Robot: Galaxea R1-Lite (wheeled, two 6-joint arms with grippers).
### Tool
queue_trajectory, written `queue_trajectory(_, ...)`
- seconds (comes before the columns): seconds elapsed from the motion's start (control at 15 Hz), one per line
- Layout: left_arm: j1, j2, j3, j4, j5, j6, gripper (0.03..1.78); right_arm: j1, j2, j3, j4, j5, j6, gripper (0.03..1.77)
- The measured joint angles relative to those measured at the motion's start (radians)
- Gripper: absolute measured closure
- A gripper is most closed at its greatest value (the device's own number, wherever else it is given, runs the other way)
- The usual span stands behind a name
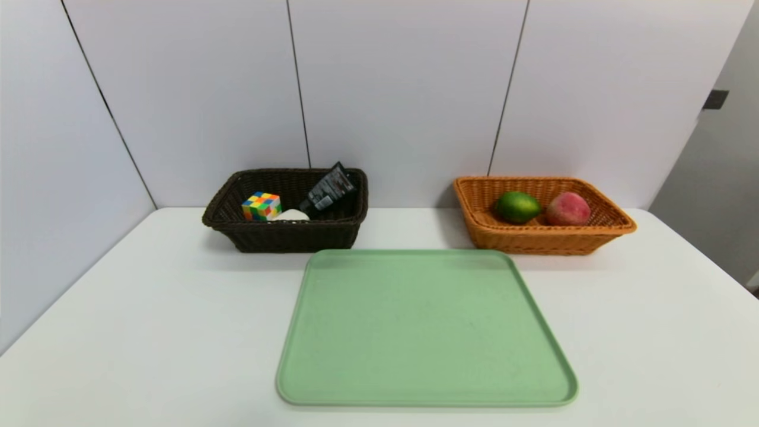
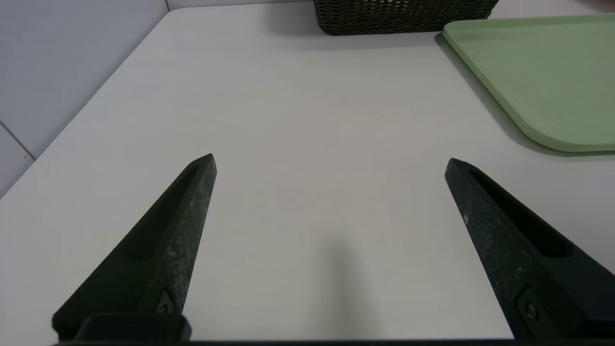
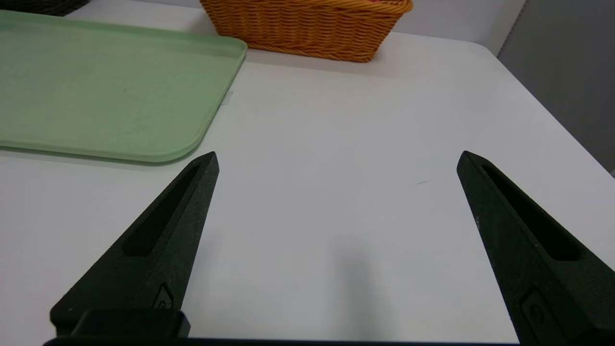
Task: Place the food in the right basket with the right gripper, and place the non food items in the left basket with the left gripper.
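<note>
The dark brown left basket holds a colourful puzzle cube, a white object and a black tube. In the orange right basket lie a green lime and a reddish fruit. The green tray between them carries nothing. Neither arm shows in the head view. My left gripper hovers open over bare table, short of the dark basket. My right gripper is open too, above bare table beside the tray, with the orange basket beyond.
The white table ends at grey wall panels behind both baskets. A wall panel also closes off the left side; the table's right edge drops away near a grey wall.
</note>
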Motion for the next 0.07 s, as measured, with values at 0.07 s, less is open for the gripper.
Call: queue_trajectory(0.07, 0.000, 0.000, 0.000, 0.000, 0.000, 0.000, 0.12, 0.000, 0.000, 0.000, 0.000, -0.001, 0.000, 0.09)
